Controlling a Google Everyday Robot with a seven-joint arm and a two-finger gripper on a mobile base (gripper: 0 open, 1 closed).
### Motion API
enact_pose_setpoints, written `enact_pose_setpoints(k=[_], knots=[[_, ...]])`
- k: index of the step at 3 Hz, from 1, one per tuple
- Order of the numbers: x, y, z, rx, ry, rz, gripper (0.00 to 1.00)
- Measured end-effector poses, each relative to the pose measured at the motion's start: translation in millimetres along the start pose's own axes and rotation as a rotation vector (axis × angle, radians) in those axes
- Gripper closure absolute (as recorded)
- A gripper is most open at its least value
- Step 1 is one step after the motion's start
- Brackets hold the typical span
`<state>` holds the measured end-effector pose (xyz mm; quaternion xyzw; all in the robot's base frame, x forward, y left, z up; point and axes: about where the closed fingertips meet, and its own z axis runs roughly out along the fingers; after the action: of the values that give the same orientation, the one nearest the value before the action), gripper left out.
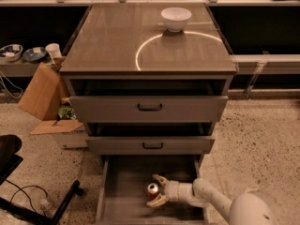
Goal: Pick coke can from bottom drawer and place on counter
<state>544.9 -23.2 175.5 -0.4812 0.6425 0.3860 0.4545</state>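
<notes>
Gripper [154, 190] is sitting low inside the bottom drawer [123, 191], reaching in from the right on the end of a white arm [213, 201]. Its two pale fingers [160, 178] are standing wide apart, one on the far side of the coke can [152, 190] and one on the near side, so the can is lying between them. Whether the fingers are touching the can is hard to say; they seem to be just beside it rather than pressing on it.

The coke can is standing upright on the drawer's bare floor, near the middle and slightly toward the right, its silver top facing up. The bottom drawer is hanging pulled out toward the near side, below two grey drawer fronts [149, 108] with black handles, both of which are sitting slightly out from the cabinet.

Above them, the table [108, 41] is showing a bright curved ring reflection [140, 50], and a white bowl [176, 18] is resting on its far right part. A cardboard box [41, 93] is leaning to the left of the cabinet on the speckled floor [262, 135].
</notes>
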Motion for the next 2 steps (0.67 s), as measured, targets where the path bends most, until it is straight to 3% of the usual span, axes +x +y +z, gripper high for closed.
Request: enact_pose_setpoints(k=[2], knots=[[1.1, 1.7, 2.6, -0.005, -0.001, 0.001, 0.64]])
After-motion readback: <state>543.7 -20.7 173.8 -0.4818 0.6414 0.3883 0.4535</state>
